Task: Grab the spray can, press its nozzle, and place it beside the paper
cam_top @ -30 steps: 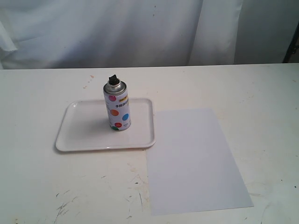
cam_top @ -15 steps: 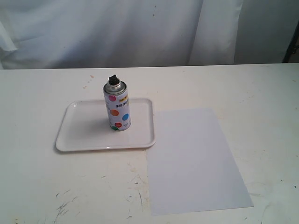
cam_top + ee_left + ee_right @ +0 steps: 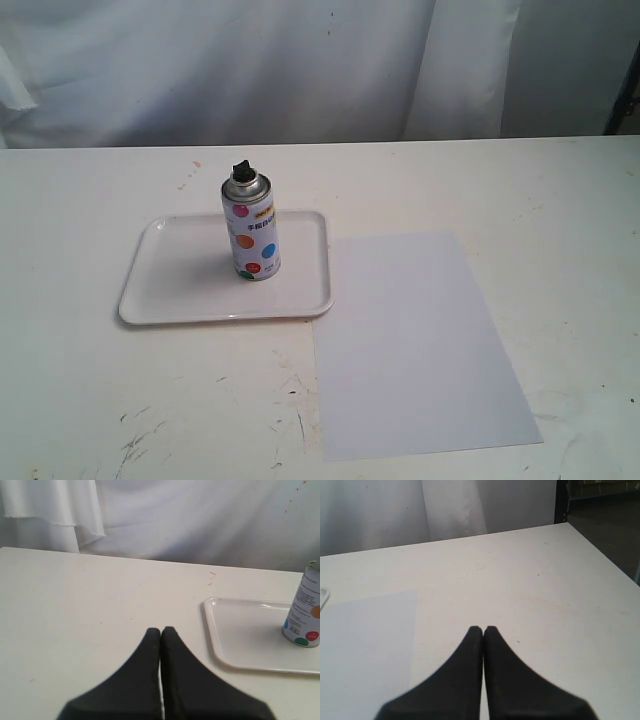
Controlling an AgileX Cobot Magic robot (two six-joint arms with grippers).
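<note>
The spray can (image 3: 251,233) stands upright on the white tray (image 3: 180,290), in its far right part, with the black nozzle (image 3: 241,166) bare on top of the silver dome. The tray lies on the tabletop (image 3: 80,380), and the paper (image 3: 415,345) lies flat just to its right, one corner right at the tray's rim; whether the two touch cannot be told. The left tool (image 3: 160,630) has its two black fingers pressed together on nothing and hangs over bare tabletop, apart from the tray's rim, with the can at the tray's other side. The right tool (image 3: 483,629) is likewise closed and empty, over the tabletop just beside the paper's edge. Dark scuff marks (image 3: 140,435) streak the near tabletop, and a white cloth backdrop (image 3: 250,70) hangs behind it.
</note>
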